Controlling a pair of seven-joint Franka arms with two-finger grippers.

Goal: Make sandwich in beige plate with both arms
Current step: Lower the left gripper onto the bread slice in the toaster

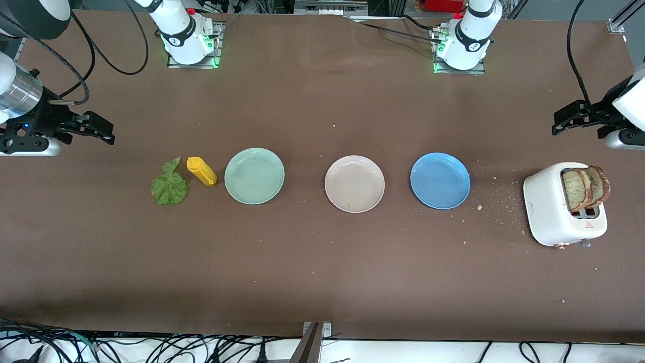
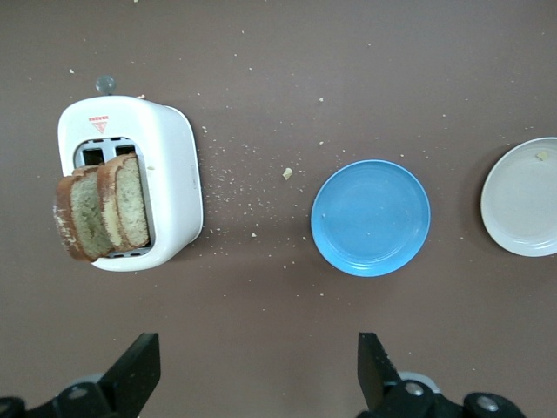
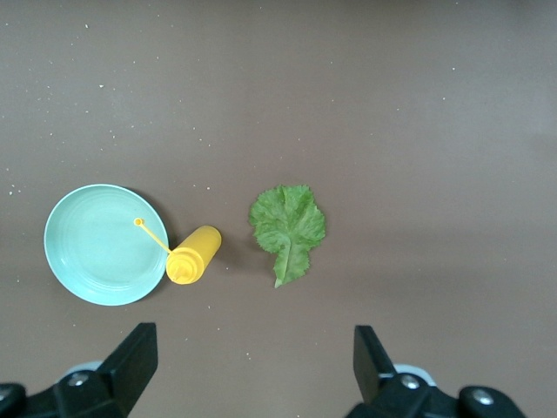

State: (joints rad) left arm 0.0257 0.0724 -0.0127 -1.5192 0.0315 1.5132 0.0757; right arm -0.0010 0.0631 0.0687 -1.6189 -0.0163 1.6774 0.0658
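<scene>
- Your right gripper hangs over bare counter at the right arm's end, fingers spread apart and holding nothing.
- The lettuce lies flat on the counter, with the yellow bottle just beside it, standing upright.
- The bottle's nozzle reaches over the rim of the mint plate.
- The beige plate sits mid-counter, between the mint plate and the blue plate, apart from both; you see only a crumb in it.
- Crumbs are scattered between the blue plate and the toaster.
- Two bread slices stand in the toaster's slots, leaning.
- Your left gripper hangs over the counter at the left arm's end, near the toaster, fingers wide apart and holding nothing.
</scene>
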